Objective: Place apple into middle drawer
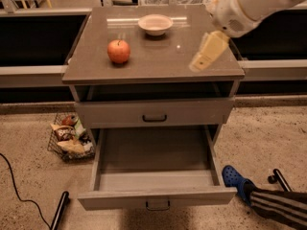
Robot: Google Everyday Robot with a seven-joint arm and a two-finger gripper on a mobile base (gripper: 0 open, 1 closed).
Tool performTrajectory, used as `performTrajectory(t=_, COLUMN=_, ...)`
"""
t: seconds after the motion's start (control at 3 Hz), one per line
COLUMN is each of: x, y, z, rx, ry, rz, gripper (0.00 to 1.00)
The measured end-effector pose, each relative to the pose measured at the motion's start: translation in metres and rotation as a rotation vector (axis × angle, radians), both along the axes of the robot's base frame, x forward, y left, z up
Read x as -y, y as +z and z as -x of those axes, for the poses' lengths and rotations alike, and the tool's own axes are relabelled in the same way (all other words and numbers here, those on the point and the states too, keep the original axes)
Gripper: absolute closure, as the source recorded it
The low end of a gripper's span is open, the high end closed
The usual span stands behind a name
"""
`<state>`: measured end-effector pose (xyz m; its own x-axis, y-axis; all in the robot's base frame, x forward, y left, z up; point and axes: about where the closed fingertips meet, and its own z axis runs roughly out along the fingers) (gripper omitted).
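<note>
The red-orange apple (119, 51) stands on the left part of the grey cabinet top (158, 56). The middle drawer (120, 198), the lower handled front, is pulled fully open and its inside is bare. The drawer front above it (154, 114) is closed. My gripper (208, 51), cream-coloured on a white arm, hangs over the right part of the cabinet top, well to the right of the apple and holding nothing that I can see.
A shallow beige bowl (155, 24) sits at the back of the cabinet top. A wire basket of snacks (69, 139) stands on the floor to the left. A person's blue shoe (235, 178) and striped leg (280, 206) are right of the open drawer. A black cable (13, 186) lies at the lower left.
</note>
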<state>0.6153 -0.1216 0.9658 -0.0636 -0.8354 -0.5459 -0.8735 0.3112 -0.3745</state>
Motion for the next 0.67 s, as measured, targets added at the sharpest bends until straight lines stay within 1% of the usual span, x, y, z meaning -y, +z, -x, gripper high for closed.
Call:
performTrajectory(t=0.33, x=-0.0079, y=-0.0084, z=-0.0133, rx=-0.006, ry=0.007, rz=-0.046, gripper=0.0)
performTrajectory(t=0.67, x=-0.008, y=-0.0085, z=-0.0135, rx=-0.006, ry=0.007, rz=-0.047, gripper=0.0)
